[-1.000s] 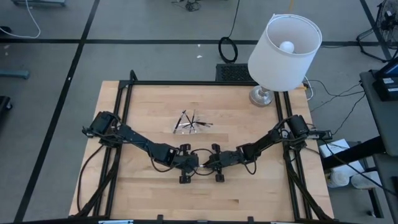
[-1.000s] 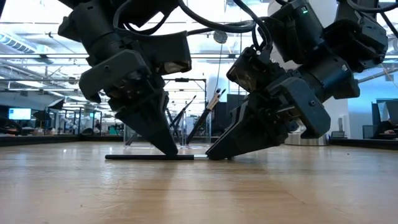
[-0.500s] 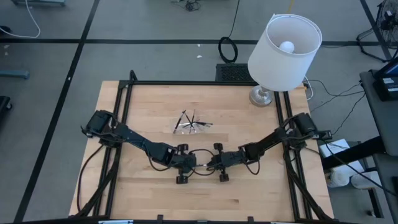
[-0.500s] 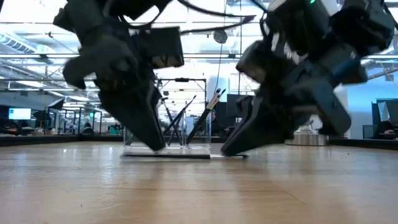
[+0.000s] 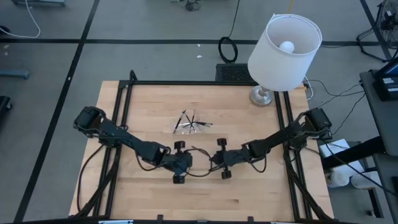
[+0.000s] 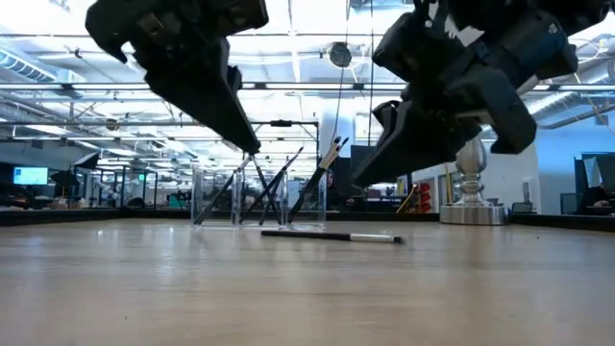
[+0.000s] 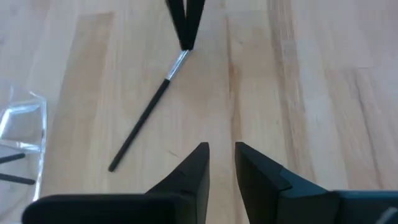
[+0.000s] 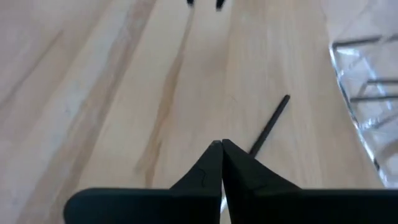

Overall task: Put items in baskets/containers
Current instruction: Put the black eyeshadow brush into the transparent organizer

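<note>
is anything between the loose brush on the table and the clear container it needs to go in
Nothing visible: the loose brush lies on bare wood in front of the clear container. Both the left gripper and right gripper hang above it.

Both arms reach toward the table centre. The left gripper [image 5: 188, 163] hangs slightly open at nine o'clock of the closed right gripper [image 5: 213, 163].

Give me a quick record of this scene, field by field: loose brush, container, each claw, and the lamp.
loose brush: one brush flat on the table, held by neither claw
container: clear container with several brushes leaning inside
left claw: left claw open, raised above the table
right claw: right claw shut, empty, raised above the brush
lamp: white lamp at the table's far right corner
</note>
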Robot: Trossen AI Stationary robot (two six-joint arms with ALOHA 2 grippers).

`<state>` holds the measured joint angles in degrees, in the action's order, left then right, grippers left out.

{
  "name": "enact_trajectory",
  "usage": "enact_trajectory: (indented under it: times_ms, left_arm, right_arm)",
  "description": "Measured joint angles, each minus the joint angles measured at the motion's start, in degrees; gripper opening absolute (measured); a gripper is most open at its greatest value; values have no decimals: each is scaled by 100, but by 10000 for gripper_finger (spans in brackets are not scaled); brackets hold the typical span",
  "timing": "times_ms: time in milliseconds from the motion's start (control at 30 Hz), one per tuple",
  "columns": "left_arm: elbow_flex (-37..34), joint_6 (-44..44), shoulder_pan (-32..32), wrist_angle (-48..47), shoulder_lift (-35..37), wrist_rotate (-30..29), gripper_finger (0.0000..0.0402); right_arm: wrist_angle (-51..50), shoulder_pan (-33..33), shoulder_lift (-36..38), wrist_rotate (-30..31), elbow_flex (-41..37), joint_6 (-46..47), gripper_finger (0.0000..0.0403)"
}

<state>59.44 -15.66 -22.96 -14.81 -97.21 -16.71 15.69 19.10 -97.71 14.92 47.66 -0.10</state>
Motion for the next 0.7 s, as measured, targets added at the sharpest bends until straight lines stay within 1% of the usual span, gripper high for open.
enact_trajectory:
  times_ms: [133,200,267,333,400,533,600,700]
  left_arm:
    - [2,-136,42,-26,-30,-8,85]
    - [2,-247,40,-50,-46,-7,85]
    - [0,-250,-2,-44,-46,-2,85]
    - [1,-273,-44,-37,-44,0,85]
    - [0,-303,-79,-41,-45,8,85]
    - [2,-315,-129,-37,-44,6,85]
    - [2,-342,-152,-38,-44,5,85]
    - [-4,-403,-155,-40,-44,7,85]
  right_arm:
    - [-413,15,-34,80,2,321,0]
    - [-902,21,-41,518,-2,374,7]
    - [-1311,13,-14,1031,-2,341,23]
    - [-1639,-2,150,1257,-4,386,45]
    - [-1729,-82,326,1139,1,522,70]
    - [-2006,-315,711,386,-97,945,113]
    - [-2135,-423,861,171,-195,1124,125]
    - [-2292,-595,947,147,-412,1152,131]
